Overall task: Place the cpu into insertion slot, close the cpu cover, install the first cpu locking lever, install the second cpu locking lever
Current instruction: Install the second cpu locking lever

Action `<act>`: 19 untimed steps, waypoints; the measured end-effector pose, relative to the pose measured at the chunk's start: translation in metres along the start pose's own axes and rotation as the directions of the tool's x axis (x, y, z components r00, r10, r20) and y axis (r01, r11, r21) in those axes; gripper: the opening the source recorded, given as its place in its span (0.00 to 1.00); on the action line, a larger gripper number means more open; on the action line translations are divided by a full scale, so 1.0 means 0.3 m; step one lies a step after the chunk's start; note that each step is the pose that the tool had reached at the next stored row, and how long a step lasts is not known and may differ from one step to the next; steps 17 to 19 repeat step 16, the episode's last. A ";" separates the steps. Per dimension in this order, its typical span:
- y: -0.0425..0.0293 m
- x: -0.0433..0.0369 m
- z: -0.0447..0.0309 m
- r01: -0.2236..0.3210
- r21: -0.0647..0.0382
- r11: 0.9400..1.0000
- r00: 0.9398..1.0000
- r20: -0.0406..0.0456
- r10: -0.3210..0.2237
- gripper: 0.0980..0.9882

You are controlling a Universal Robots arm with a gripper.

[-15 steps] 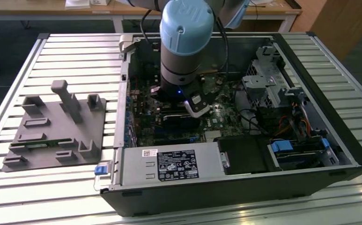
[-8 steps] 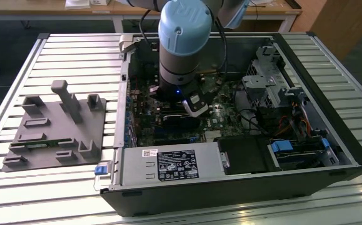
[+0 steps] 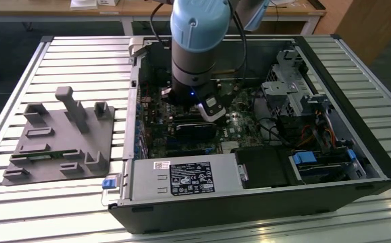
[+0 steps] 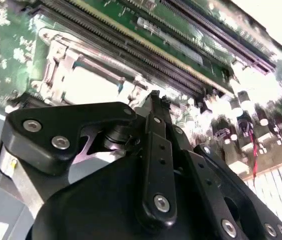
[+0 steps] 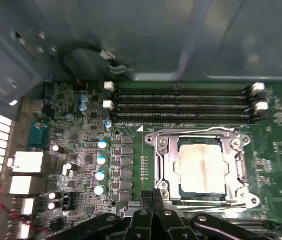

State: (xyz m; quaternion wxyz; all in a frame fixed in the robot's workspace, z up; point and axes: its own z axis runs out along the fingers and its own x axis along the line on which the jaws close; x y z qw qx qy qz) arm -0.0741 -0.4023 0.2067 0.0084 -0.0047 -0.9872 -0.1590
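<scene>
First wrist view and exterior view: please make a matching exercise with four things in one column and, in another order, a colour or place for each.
Things:
1. cpu
2. cover
3. memory slots
4. fixture

Descriptions:
A. long, black, in parallel rows beside the socket
B. grey, on the slatted table outside the computer case
C. dull pale square, seen through the window of a frame
D. silvery frame lying flat around the chip

Pairs: 1-C, 2-D, 3-A, 4-B
</scene>
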 end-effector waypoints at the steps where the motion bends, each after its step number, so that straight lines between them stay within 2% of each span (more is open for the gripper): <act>1: 0.004 0.000 -0.011 0.000 0.000 1.000 1.000 0.000 0.000 0.01; 11: 0.041 0.002 -0.119 -0.001 0.000 1.000 1.000 0.000 0.001 0.01; 13: 0.045 0.002 -0.131 -0.001 0.000 1.000 1.000 0.000 0.001 0.01; 19: 0.046 0.002 -0.132 0.000 0.000 1.000 1.000 0.000 0.000 0.01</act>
